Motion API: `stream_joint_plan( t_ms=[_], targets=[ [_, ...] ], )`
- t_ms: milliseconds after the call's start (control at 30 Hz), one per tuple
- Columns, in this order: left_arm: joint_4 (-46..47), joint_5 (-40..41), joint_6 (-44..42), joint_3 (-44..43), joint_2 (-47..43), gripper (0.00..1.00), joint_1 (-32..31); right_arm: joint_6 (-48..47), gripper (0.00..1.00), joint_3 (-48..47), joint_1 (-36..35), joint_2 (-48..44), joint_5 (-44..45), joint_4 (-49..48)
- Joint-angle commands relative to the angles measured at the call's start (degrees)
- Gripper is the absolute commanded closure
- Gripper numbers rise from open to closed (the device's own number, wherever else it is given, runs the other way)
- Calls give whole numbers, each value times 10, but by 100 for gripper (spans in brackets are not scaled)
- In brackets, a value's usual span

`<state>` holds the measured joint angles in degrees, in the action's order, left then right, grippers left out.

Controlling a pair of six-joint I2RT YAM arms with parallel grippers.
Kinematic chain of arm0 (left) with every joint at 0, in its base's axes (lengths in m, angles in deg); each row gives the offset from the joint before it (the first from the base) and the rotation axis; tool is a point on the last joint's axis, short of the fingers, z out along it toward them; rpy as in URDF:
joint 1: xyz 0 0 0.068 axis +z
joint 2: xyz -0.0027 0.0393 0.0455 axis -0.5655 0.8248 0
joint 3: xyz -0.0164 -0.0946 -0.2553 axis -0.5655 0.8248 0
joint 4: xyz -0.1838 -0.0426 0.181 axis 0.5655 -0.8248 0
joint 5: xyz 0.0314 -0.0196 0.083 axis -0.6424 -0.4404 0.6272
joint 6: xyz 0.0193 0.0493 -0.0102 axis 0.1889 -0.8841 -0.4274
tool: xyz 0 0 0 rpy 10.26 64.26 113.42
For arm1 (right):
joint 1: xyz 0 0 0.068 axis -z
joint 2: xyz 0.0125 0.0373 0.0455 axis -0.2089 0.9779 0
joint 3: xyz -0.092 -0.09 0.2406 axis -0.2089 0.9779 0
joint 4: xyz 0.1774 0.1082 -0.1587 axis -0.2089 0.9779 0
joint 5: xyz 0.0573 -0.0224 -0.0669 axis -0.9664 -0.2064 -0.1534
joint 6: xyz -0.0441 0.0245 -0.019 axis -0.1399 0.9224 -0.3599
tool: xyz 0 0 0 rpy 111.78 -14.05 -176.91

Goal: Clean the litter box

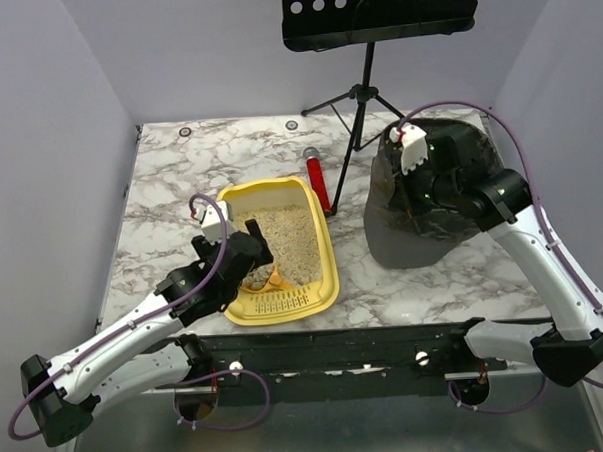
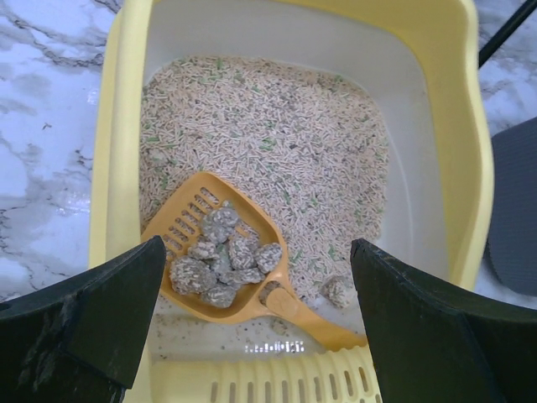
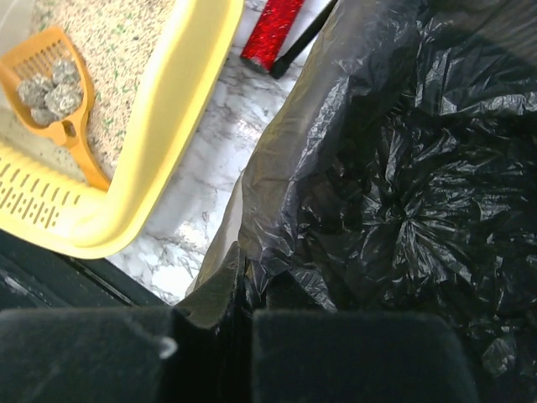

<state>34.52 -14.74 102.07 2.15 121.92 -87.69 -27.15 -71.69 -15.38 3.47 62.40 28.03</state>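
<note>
The yellow litter box [image 1: 329,257] lies in the middle of the table, with beige litter inside. An orange slotted scoop [image 1: 273,279] rests at its near end, loaded with grey clumps [image 2: 220,260], its handle [image 2: 312,319] against the ridged lip. My left gripper [image 1: 252,248] hangs open just above that end, its fingers wide on either side of the scoop [image 2: 186,214] and touching nothing. My right gripper [image 1: 408,186] is shut on the left rim of the black bin [image 1: 436,205], pinching rim and dark liner [image 3: 403,168] together.
A red cylinder [image 1: 318,181] lies between the litter box and the bin. A black music stand [image 1: 362,91] rises behind, its legs on the table's far side. One loose clump [image 2: 336,290] sits in the litter beside the scoop handle. A black bar [image 1: 337,350] runs along the near edge.
</note>
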Motion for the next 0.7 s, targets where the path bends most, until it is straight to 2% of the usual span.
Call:
stream_joint_plan(
  t_ms=[0,233,333,367,433,467,533,567,600,667],
  targets=[
    [-25,-35,5,-12,7,1,29,-38,99,34,-25,0,-61,-42],
    [-32,-38,1,-6,-23,1,30,-73,99,61,-43,3,-123,-99],
    [-37,-24,13,-1,-37,1,30,-78,88,62,-43,0,-129,-84],
    [-38,-20,17,1,-43,1,30,-78,88,66,-44,-8,-119,-79],
    [-39,-12,23,4,-47,1,30,-62,71,69,-45,-21,-93,-81],
    [-38,-9,24,4,-46,1,30,-61,50,68,-44,-34,-87,-81],
    [-34,-8,26,4,-45,1,30,-39,39,59,-44,-47,-59,-81],
    [-36,-3,29,4,-41,1,30,-28,16,42,-44,-52,-41,-79],
    [-36,-2,30,2,-39,1,30,-3,0,30,-44,-57,-19,-78],
    [-41,7,42,2,-33,1,31,7,0,8,-44,-59,26,-72]
  ],
)
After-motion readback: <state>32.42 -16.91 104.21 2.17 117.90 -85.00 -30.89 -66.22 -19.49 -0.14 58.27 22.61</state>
